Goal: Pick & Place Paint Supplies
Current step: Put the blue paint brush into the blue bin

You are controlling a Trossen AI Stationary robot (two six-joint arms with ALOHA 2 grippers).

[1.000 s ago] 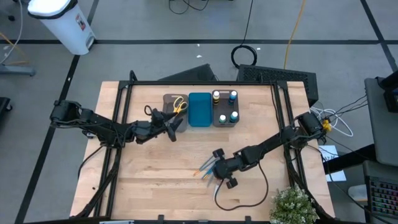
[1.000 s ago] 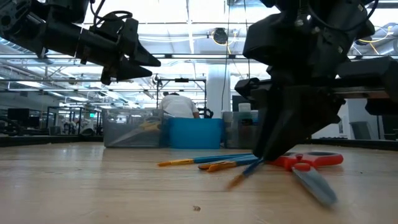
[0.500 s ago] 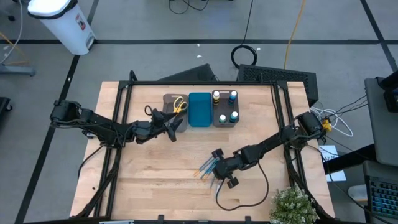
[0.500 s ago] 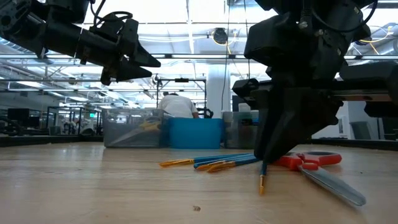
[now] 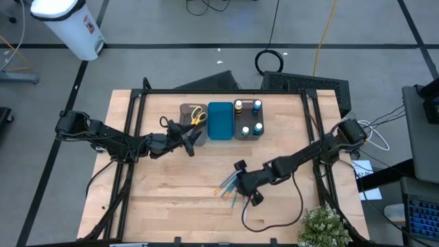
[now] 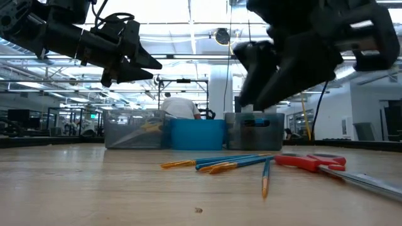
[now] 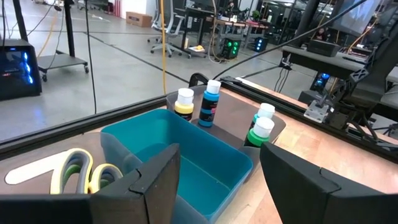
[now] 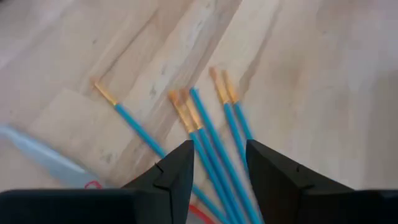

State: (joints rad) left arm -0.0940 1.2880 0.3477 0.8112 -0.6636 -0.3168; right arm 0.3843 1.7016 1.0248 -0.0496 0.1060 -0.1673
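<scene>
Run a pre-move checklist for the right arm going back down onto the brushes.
1. Right gripper empty: ok. Its fingers are apart with nothing between them.
2. Right gripper over its target: ok. It hangs above the blue brushes, clear of the table.
3. Brushes easy to take singly: not ok. Most lie bunched side by side; only one brush lies apart from the rest.
4. Red-handled scissors clear of the brushes: cannot tell. They lie close beside the bunch, and contact is not visible.
5. Left gripper out of the way: ok. It waits open near the trays, at the front edge of the one with the yellow scissors.
</scene>
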